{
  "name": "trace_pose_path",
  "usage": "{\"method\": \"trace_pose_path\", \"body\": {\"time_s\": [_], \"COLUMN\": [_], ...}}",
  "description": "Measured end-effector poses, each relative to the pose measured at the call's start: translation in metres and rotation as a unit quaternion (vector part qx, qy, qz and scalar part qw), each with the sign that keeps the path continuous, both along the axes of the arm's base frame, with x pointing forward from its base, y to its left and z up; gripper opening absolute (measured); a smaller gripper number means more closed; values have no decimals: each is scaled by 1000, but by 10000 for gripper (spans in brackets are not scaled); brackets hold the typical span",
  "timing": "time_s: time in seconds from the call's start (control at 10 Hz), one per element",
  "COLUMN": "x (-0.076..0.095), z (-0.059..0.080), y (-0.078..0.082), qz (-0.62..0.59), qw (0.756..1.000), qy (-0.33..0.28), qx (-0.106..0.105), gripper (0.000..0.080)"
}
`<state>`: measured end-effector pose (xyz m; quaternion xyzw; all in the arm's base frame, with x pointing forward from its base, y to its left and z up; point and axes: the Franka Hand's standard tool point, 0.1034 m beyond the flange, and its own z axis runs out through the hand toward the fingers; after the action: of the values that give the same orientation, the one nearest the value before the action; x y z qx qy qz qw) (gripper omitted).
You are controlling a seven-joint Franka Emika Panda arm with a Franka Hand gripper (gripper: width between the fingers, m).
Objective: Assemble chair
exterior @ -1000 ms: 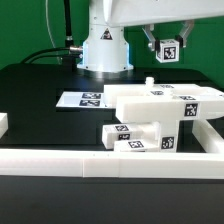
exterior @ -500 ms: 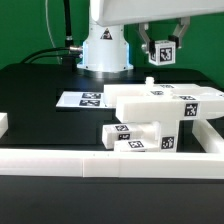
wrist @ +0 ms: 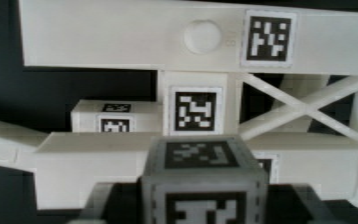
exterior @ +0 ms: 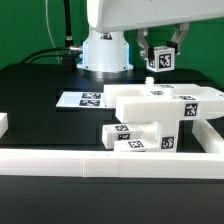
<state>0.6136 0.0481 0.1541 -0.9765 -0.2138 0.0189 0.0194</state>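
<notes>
Gripper (exterior: 162,52), jaws narrow & clamped on cube (exterior: 159,62), has moved level toward chair body (exterior: 165,105). Arm cut off above; fingertips partly hidden by cube. Wall (exterior: 110,165) just beside body; open room above body.

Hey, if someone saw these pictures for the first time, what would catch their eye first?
First, the gripper, high above the table and shut on a small white tagged chair part. Below it, toward the exterior view's right, lies the big white chair assembly. Smaller tagged pieces lie in front of the assembly, just behind the low border wall.
</notes>
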Motion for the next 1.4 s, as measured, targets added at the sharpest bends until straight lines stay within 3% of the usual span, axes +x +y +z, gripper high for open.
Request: {"method": "trace_pose_path", "body": {"time_s": [0.3, 0.6, 1.0, 1.4], "x": [14, 13, 11, 10], "z": [-8, -10, -25, -27], "y": [6, 6, 10, 9], "qz": [35, 36, 62, 60], "qw": [999, 999, 998, 998], "qy": [14, 14, 23, 23], "qx": [-13, -13, -18, -18], "gripper": [284, 284, 284, 284]}}
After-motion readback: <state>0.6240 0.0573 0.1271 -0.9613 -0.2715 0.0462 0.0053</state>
